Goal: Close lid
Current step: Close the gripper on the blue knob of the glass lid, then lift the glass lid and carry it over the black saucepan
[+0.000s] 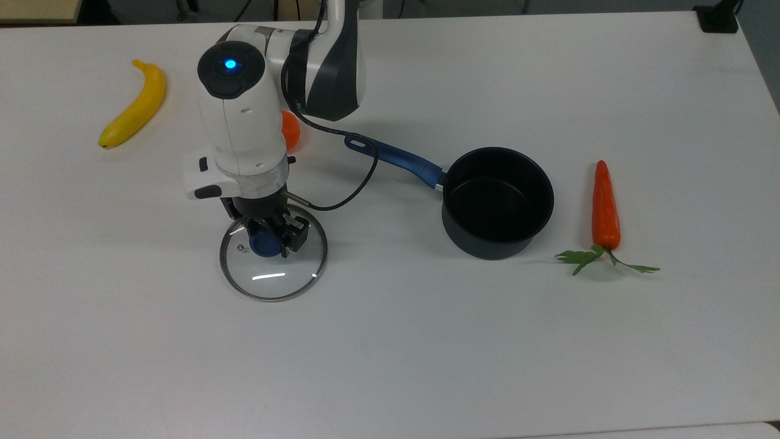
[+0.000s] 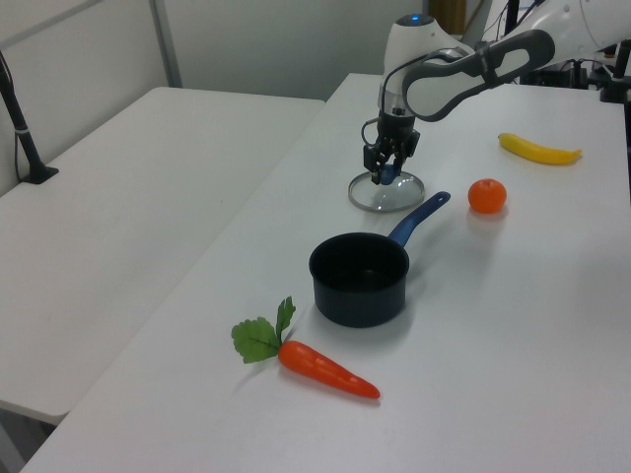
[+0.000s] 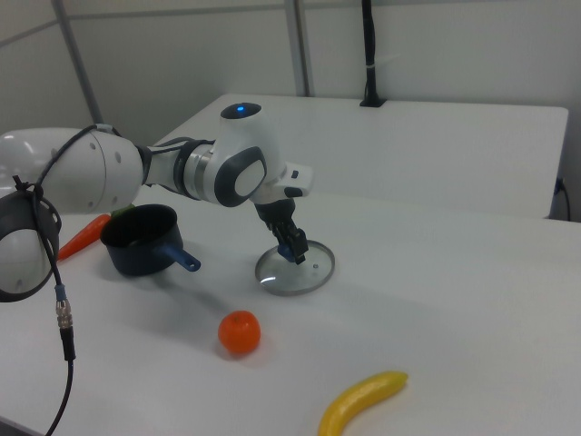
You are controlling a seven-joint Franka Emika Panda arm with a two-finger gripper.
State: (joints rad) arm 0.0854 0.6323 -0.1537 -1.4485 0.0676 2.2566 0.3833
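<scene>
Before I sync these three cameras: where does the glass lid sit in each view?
Top view: the lid lies left of centre, flat on the table.
Left view: the lid is upper centre, behind the pot.
Right view: the lid is at centre.
Shared landmark: the black pot, open, apart from the lid.

Landmark: black saucepan [image 2: 359,279] on the white table [image 2: 513,325]. Beyond its blue handle lies the lid [image 2: 385,194], flat on the table. The gripper [image 2: 387,173] is at the lid's blue knob, fingers straddling it. A carrot [image 2: 320,367] lies nearer the camera than the saucepan; an orange [image 2: 487,195] and a banana [image 2: 538,149] lie beyond it.
</scene>
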